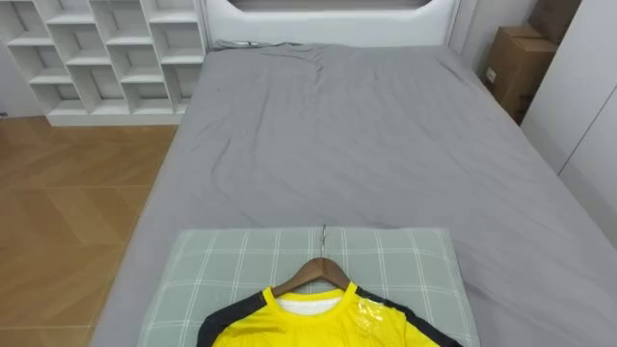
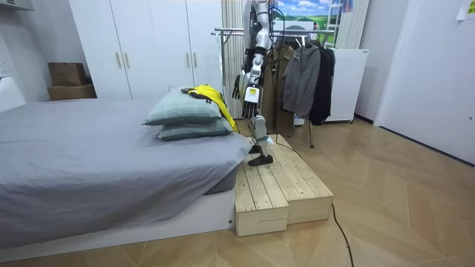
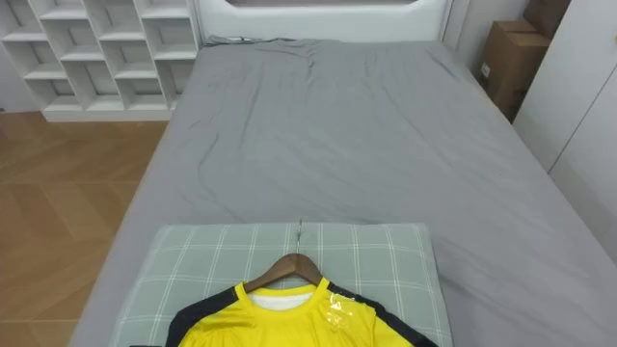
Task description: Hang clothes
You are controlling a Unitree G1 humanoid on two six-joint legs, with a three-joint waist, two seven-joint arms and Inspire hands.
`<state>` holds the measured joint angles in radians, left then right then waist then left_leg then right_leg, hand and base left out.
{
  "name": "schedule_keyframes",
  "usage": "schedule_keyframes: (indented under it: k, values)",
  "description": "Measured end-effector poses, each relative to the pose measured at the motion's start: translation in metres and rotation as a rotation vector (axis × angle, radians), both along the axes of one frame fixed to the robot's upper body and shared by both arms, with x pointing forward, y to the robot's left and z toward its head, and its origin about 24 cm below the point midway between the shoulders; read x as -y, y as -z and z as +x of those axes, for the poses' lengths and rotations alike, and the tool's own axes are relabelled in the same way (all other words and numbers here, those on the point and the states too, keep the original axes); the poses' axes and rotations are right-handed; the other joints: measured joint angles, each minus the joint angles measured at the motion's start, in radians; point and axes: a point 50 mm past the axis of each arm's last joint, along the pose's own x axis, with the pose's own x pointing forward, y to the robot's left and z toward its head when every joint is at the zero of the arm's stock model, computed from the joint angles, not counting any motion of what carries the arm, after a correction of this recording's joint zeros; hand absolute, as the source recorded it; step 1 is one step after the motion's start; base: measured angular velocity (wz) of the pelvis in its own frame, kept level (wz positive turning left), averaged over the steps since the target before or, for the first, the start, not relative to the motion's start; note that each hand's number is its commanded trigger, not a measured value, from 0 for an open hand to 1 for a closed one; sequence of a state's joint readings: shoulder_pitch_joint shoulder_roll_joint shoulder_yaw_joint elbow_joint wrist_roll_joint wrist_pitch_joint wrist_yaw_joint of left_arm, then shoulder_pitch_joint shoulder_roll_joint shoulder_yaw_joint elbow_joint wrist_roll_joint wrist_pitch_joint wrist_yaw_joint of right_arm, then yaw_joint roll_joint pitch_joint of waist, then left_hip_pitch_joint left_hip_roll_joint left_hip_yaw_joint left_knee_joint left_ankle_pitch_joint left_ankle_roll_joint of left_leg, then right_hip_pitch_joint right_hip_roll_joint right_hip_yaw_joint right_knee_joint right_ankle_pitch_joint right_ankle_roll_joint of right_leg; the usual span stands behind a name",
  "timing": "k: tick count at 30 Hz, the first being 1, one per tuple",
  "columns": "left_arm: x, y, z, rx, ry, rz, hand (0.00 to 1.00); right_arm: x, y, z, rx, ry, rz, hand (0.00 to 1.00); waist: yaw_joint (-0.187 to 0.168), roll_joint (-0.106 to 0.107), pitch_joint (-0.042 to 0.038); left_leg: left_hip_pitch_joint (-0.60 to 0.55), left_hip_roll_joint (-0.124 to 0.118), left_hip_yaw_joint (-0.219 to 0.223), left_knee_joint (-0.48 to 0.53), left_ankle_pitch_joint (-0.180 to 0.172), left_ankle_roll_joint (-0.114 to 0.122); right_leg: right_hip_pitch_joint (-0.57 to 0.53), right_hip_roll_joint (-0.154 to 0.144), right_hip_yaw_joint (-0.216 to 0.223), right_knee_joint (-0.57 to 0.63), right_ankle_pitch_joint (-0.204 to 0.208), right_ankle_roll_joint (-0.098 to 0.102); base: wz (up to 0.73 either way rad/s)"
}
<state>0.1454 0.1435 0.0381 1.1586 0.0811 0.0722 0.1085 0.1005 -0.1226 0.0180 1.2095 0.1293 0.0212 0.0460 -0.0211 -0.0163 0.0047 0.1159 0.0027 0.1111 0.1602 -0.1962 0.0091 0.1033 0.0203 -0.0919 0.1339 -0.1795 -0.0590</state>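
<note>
Left hand (image 2: 240, 86) hangs beside the robot, open or closed I cannot tell, while the yellow shirt (image 1: 307, 330) lies at 6 o'clock on the checked pillow (image 1: 220, 270), light and floppy, probably best taken by its stiff wooden hanger (image 1: 310, 272), which points toward 12 o'clock.

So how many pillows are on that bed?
2, stacked on the bed at the robot's end: the top pillow under the yellow shirt, the lower pillow beneath it. None seems hidden.
</note>
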Motion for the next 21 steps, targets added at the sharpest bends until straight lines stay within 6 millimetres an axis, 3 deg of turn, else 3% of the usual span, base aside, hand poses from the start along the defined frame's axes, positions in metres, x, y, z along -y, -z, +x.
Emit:
schedule_keyframes:
  k: [21]
  values:
    - [0.0002, 0.0, 0.0003, 0.001, 0.002, -0.001, 0.0, -0.0007, -0.0001, 0.0012, 0.008, -0.005, 0.003, 0.0, -0.001, 0.0, -0.0001, -0.001, 0.0, -0.001, 0.0, 0.0, 0.0, -0.001, 0.0, 0.001, 0.0, 0.0, 0.0, 0.0]
